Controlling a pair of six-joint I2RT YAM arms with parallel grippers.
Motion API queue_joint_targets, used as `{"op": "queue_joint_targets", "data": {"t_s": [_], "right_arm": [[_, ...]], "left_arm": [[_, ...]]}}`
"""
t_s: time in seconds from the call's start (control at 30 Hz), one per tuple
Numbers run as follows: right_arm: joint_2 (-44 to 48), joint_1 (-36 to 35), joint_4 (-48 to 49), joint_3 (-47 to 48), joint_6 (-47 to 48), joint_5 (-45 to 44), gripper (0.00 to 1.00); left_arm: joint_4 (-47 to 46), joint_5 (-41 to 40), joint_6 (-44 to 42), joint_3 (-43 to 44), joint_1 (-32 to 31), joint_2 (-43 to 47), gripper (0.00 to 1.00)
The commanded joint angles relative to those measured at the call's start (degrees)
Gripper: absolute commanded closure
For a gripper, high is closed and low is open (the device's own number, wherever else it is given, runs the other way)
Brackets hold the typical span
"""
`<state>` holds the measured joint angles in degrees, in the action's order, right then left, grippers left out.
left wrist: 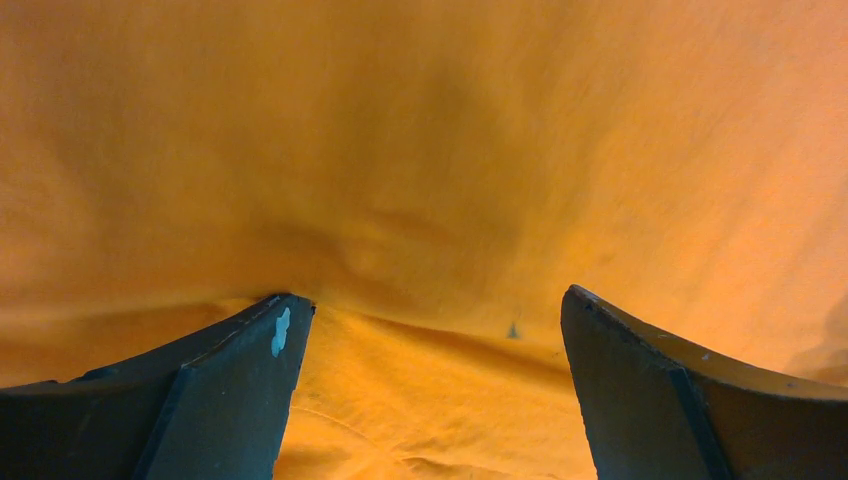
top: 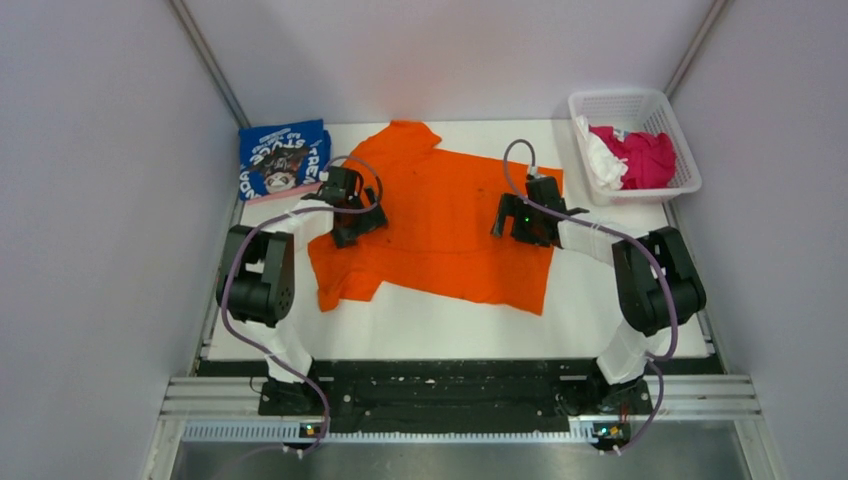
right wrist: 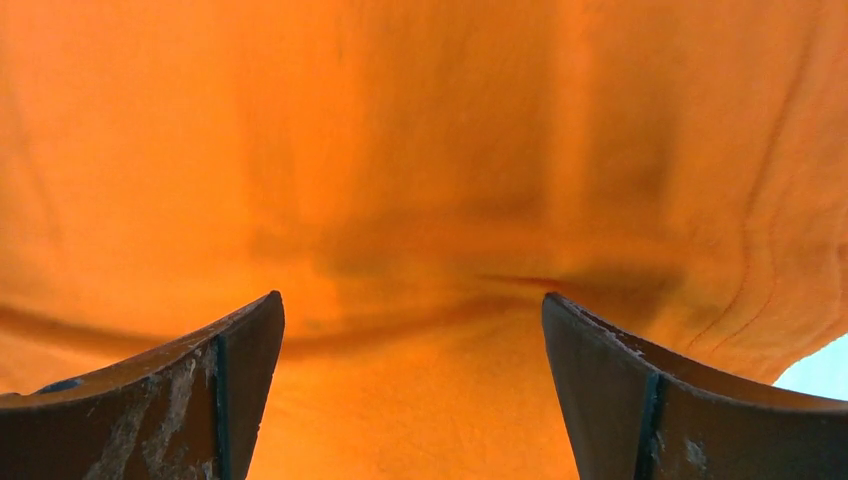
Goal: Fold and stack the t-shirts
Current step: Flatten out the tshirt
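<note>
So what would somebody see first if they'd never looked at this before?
The big orange t-shirt, spread across the middle of the white table, with the left gripper and right gripper both open right down at it, one near each side. After that, the folded blue t-shirt with white lettering at the far left corner, and the white basket at the far right holding magenta cloth and white cloth.
</note>
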<state>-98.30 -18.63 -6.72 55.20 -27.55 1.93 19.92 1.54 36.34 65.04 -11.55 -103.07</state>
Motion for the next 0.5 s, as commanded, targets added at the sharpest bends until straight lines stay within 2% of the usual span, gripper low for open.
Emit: {"op": "queue_joint_targets", "data": {"t_s": [0.0,0.13,0.23,0.37,0.47], "right_arm": [[-5.74,3.60,-2.45,5.10,3.60,-5.98,0.01],[-8.05,4.53,-4.20,12.02,7.92,-9.85,0.01],[-6.83,4.51,-7.08,16.17,9.23,-9.88,0.01],[0.26,4.46,-7.37,12.36,7.74,-9.74,0.01],[6.84,4.40,-7.34,6.31,4.34,-10.90,0.01]], "left_arm": [[-1.29,3.44,-1.91,5.55,0.27,-6.44,0.01],[0.69,6.72,-3.57,10.03,0.07,-6.97,0.01],[6.19,6.25,-5.91,10.72,-1.60,-1.57,0.01],[12.87,1.20,-9.63,6.33,-7.04,8.47,0.01],[15.73,-3.55,-9.00,0.66,-10.87,13.02,0.01]]}}
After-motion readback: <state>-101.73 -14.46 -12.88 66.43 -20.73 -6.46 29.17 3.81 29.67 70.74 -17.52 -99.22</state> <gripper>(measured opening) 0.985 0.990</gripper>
